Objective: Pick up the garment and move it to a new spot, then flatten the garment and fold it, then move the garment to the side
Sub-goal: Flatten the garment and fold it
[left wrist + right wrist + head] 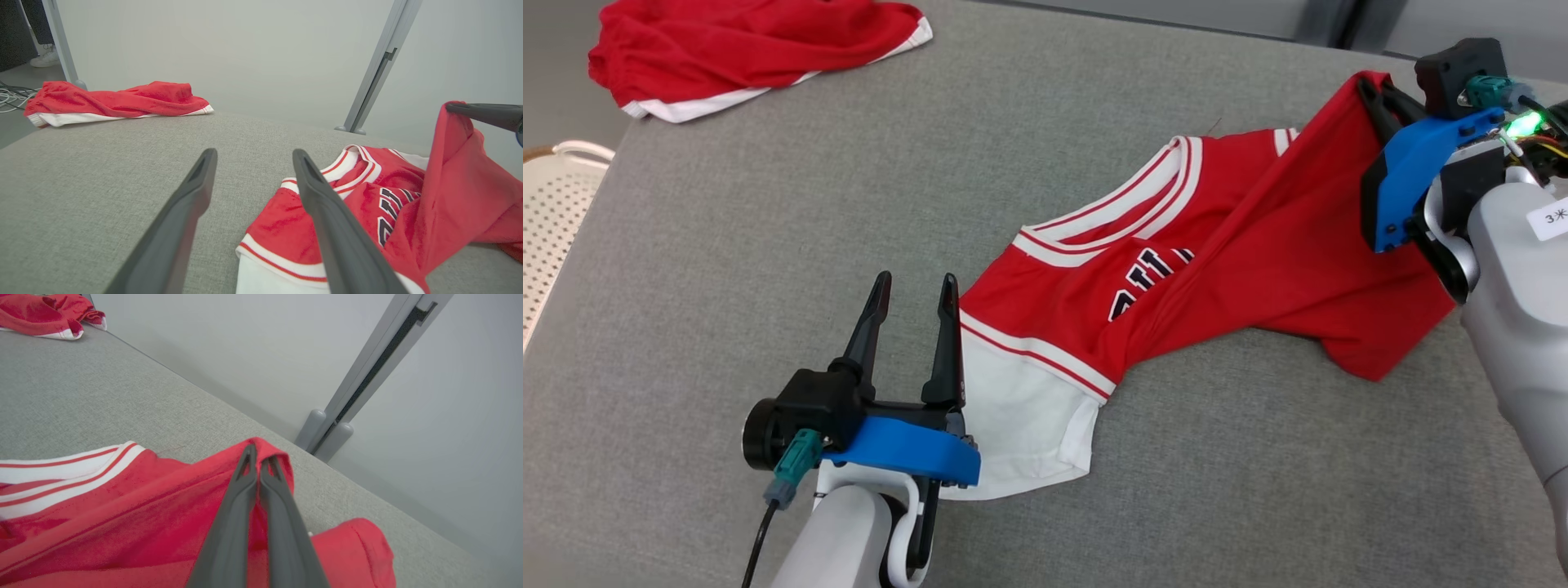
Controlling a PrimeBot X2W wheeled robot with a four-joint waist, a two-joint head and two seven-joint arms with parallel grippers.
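The garment [1217, 269] is a red jersey with white trim and dark lettering, lying crumpled on the grey padded table [768, 245]. My right gripper [1372, 88] at the far right is shut on a red edge of it and holds that edge raised, so the cloth slopes up from the table. In the right wrist view the fingers [245, 490] are pressed together with red fabric [122, 522] draped over their tips. My left gripper [915, 290] stands open at the jersey's white hem, its fingers raised well above the table, clear of the cloth. In the left wrist view the garment [367, 196] lies right of the open gripper [253, 157].
A second red garment with white trim [760, 49] lies bunched at the table's far left corner. A white perforated basket [556, 212] stands off the left edge. Behind the table's far edge are a grey post [376, 69] and a pale wall.
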